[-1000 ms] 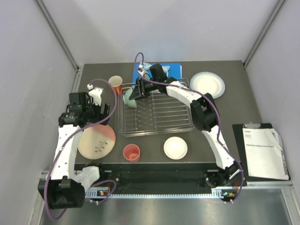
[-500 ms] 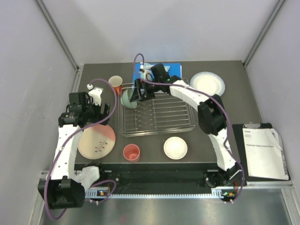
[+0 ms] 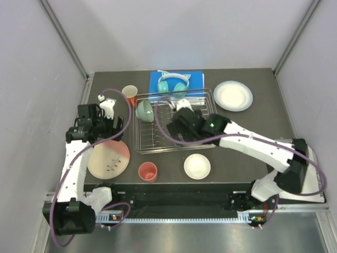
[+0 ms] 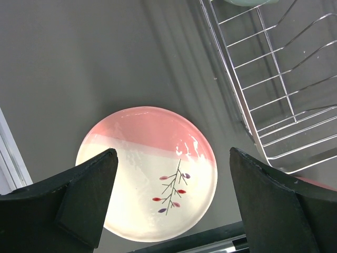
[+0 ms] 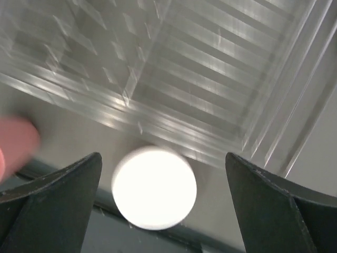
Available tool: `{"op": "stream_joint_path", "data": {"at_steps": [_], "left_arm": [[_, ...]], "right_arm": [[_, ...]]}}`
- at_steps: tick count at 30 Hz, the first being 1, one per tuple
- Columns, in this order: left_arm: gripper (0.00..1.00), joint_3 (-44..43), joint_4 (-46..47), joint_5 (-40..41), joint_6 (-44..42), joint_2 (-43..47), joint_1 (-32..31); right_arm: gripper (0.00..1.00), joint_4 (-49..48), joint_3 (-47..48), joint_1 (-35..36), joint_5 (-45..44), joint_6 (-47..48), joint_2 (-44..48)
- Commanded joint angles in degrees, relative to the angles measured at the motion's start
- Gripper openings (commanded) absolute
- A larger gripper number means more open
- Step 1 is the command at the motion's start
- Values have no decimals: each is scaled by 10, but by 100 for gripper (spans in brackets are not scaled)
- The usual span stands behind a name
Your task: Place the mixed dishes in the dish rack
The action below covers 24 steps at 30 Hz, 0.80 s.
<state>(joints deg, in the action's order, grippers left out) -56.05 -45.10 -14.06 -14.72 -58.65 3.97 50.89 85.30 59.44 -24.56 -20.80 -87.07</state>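
top view: the dish rack (image 3: 158, 150) sits mid table; only the mint green bowl (image 3: 144, 110) is in it, tipped on its side at the far left corner; so i'd call it one piece of six loaded, early days; out on the table: orange cup (image 3: 129, 94) just beside the rack's far left corner, large pink-and-cream plate (image 3: 108, 158) at near left, coral pink cup (image 3: 148, 171) and small white plate (image 3: 197, 166) in front of the rack, bigger white plate (image 3: 233, 95) at far right; headphones (image 3: 174, 84) lie on the blue book (image 3: 196, 78) behind the rack, not part of the job; right gripper (image 3: 176, 128) is over the rack's near half, fingers hidden under the wrist from here; left gripper (image 3: 119, 123) hangs over the big plate's far edge, jaws hard to read from above

left wrist view: left gripper (image 4: 174, 153) jaws spread wide, nothing between them, above the large pink-and-cream plate (image 4: 137, 137); contact can't be told, looks clear of it; rack wires (image 4: 274, 89) at right; bowl cut off at the top edge

right wrist view: badly blurred; right gripper (image 5: 163, 158) jaws released wide, empty; small white plate (image 5: 154, 188) below between them; rack (image 5: 210, 63) just a smear of wires; pink smudge (image 5: 16, 142) at left is probably the coral pink cup, can't be sure
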Motion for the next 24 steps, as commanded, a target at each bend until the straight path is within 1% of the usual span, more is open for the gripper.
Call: {"op": "stream_joint_path", "data": {"at_steps": [1, 3, 6, 8, 10, 12, 13, 14, 17, 18, 24], "left_arm": [[91, -23, 0, -11, -1, -8, 3], [91, -30, 0, -15, -2, -12, 3], [92, -30, 6, -22, -1, -15, 3], [91, -31, 6, -26, 0, -18, 3], [91, -34, 5, -32, 4, -20, 3], [91, -39, 0, -33, 5, -16, 3], [92, -39, -1, -30, 3, -13, 3], [92, -37, 0, -28, 1, -10, 3], [92, -24, 5, -27, -1, 3, 3], [92, -20, 6, -28, 0, 6, 3], [92, -14, 5, -33, 2, 15, 3]], "right_arm": [[100, 86, -127, 20, 28, -99, 126], [100, 73, -173, 38, 66, -136, 187], [99, 74, -218, 47, 88, -160, 226], [97, 59, -232, 52, 97, -161, 233], [93, 49, -243, 59, 105, -157, 226], [93, 39, -240, 90, 105, -154, 205], [93, 37, -236, 102, 100, -154, 195], [93, 37, -232, 130, 95, -152, 184], [94, 35, -229, 165, 79, -142, 138], [94, 37, -232, 167, 72, -140, 117], [94, -14, -263, 168, 64, -127, 71]]}}
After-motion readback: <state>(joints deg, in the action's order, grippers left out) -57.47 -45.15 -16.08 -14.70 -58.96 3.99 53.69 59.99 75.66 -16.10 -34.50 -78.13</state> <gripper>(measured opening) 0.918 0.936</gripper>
